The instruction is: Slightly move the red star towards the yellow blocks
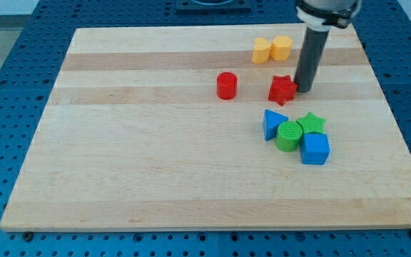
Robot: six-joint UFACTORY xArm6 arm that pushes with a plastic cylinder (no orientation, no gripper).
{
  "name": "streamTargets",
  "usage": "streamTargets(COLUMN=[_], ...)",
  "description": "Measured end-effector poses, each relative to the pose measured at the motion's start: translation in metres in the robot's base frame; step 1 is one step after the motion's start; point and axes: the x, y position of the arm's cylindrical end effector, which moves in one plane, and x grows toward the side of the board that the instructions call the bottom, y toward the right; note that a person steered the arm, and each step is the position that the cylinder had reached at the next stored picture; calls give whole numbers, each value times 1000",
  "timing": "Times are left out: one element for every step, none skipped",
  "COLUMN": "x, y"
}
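a wooden board (191,178) lies on a blue perforated table. the arm ends in a dark rod with no jaws to part or close; my tip (305,90) rests on the board touching, or just beside, the view's right edge of the red star (282,88). the red star sits right of the board's centre, in its upper half. the two yellow blocks (272,50), side by side and touching, lie near it toward the view's top and slightly left.

from where it stands, my tip would shove the star leftward rather than at the yellow blocks. to do this well, i judge it should come round to the star's lower right side, then push briefly toward the view's top, stopping short of contact.

the star has no clear long axis; one point seems to aim at the view's bottom.

a red cylinder (226,85) stands to the star's left. below it cluster a blue triangle (272,123), green cylinder (288,135), green star (310,123) and blue cube (315,148).
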Motion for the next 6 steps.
streamTargets(x=[30, 47, 47, 47, 47, 31], y=[9, 8, -14, -31, -47, -47])
